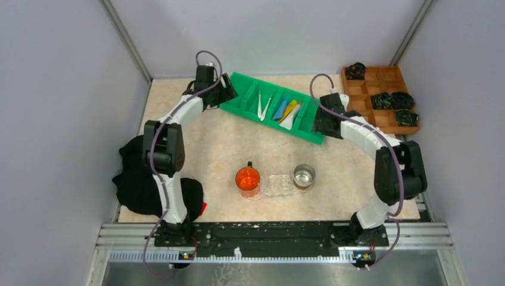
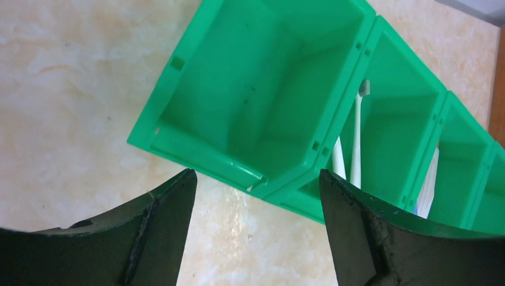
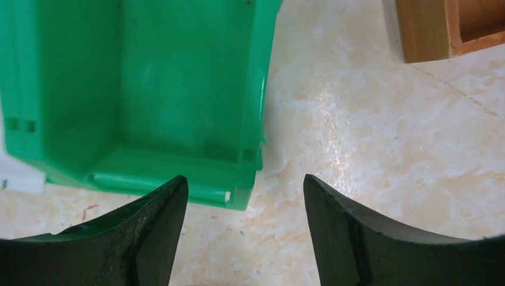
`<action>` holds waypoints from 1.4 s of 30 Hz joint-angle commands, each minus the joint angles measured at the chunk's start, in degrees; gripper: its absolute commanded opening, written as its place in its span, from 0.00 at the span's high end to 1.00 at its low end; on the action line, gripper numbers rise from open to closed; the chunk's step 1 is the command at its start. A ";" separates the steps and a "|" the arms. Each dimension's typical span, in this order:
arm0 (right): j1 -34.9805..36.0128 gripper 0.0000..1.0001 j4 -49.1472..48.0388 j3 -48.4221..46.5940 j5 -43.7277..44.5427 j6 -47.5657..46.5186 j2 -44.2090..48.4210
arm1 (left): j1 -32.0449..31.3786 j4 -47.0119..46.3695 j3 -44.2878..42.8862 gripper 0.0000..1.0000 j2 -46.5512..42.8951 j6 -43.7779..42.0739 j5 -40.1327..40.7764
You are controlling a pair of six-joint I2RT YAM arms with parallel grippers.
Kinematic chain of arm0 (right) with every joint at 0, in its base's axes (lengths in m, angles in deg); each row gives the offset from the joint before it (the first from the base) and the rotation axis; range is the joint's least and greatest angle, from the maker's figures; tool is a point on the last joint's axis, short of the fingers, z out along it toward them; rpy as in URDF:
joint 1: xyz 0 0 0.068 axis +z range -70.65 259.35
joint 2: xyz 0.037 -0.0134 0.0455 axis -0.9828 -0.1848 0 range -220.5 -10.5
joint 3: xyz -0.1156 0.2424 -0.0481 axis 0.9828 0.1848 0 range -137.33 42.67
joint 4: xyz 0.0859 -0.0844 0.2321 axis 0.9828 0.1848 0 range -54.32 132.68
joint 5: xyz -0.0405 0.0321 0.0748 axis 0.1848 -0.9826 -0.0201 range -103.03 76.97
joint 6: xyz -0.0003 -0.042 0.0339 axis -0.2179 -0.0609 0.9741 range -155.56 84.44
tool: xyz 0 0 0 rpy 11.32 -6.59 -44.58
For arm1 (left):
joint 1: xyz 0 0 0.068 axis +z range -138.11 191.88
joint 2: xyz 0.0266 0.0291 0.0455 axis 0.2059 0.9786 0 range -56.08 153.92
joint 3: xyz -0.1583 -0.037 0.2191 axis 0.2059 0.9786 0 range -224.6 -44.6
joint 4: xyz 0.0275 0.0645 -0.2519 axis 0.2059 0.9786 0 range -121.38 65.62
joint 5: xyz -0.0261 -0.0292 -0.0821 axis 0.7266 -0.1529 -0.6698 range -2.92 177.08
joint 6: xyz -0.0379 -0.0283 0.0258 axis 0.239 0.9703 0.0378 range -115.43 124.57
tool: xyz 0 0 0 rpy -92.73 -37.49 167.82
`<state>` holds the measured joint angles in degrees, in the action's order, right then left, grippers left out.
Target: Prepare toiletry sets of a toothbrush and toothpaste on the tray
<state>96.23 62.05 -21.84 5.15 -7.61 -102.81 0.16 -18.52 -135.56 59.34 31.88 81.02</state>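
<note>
**Figure. Overhead and wrist views; both arms at the supply bin.**

The green bin (image 1: pixel 244 92) is laid slantwise across the 12 o'clock part of the table, so that each end falls within reach of one arm. The two toothbrushes (image 1: pixel 262 107) are seen side by side in its second compartment from the left. The blue, yellow and white toothpaste tubes (image 1: pixel 287 111) are stacked in the third. The tray (image 1: pixel 279 185), bare of any set, is placed at 6 o'clock, flanked by an orange cup (image 1: pixel 248 179) at its 9 o'clock and a metal cup (image 1: pixel 304 176) at its 3 o'clock.

The left gripper (image 2: pixel 257 174) is held over the bin's 10 o'clock corner with its jaws spread wide and nothing between them. The right gripper (image 3: pixel 244 179) is likewise spread wide and unladen at the 4 o'clock end. Both are aimed at vacant end compartments, so a shift toward the middle compartments is judged necessary before any pick. No set is yet assembled.

A wooden box (image 1: pixel 363 89) is seen at 2 o'clock and a black cloth (image 1: pixel 134 179) at 8 o'clock.
</note>
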 commanded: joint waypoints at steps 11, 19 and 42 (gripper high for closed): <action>-5.84 0.53 -6.25 -6.79 -0.86 1.79 -9.57 | 1.18 -0.97 -6.56 0.22 8.21 -3.34 1.79; -6.18 1.00 -3.61 -13.52 -1.71 -2.78 -14.71 | 1.27 4.62 -8.02 0.29 10.08 -3.19 2.84; -6.10 1.00 -5.92 -8.48 -15.22 -18.43 -11.06 | 0.45 13.39 20.50 0.30 -25.90 -0.69 -2.79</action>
<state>89.81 56.58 -32.18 -4.43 -22.96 -117.54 1.01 -7.37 -115.56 42.20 31.51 80.58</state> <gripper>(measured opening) 0.142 0.694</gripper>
